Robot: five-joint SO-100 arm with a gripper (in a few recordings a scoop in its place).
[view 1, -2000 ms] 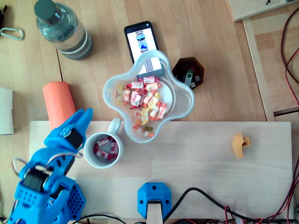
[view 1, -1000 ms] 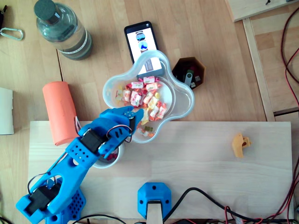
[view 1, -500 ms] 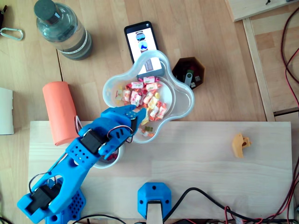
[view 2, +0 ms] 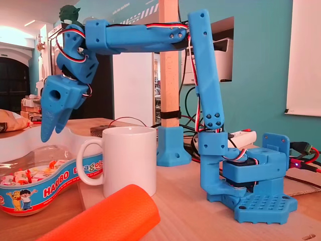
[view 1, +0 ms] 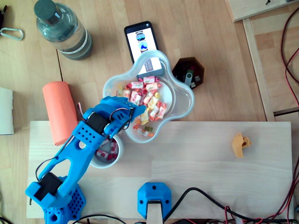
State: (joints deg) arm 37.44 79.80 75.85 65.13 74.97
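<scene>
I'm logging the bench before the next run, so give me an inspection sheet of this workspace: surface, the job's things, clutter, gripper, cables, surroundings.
Surface: pale wooden board on a wooden table; no spills seen.
Job's things: clear bowl holds wrapped sweets; white mug beside it, with a few sweets inside.
Clutter: orange roll, bottle, phone overlapped by the bowl's rim, brown box, yellow clip.
Gripper: gripper points down over the bowl, tips above the sweets; open or shut unclear.
Cables: black cable along the board's front edge; red wires at right.
Surroundings: teal wall behind the arm.
</scene>
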